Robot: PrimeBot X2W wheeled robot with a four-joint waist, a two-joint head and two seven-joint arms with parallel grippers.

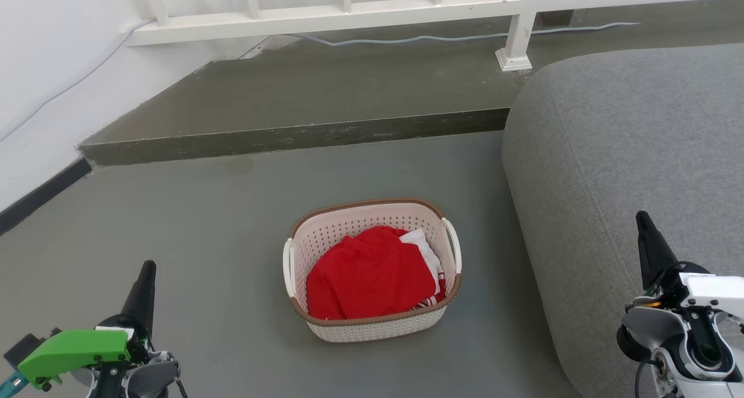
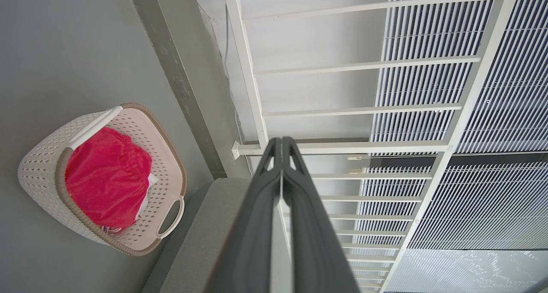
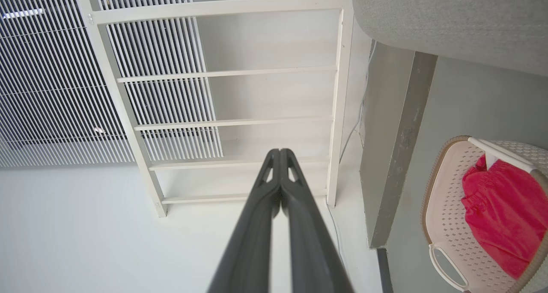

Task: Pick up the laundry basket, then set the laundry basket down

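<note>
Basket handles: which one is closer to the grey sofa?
The right handle of the basket, on the sofa side. The left handle points away from it, toward the wall.

No legible text is showing. A small white sticker (image 1: 696, 276) at four o'clock, head view, is carrying print too tiny to read.

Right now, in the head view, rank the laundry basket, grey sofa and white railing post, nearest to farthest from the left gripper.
From the left gripper:
1. laundry basket, on the floor to its right.
2. grey sofa, beyond the basket, far right.
3. white railing post, farthest back, past the sofa.
</note>
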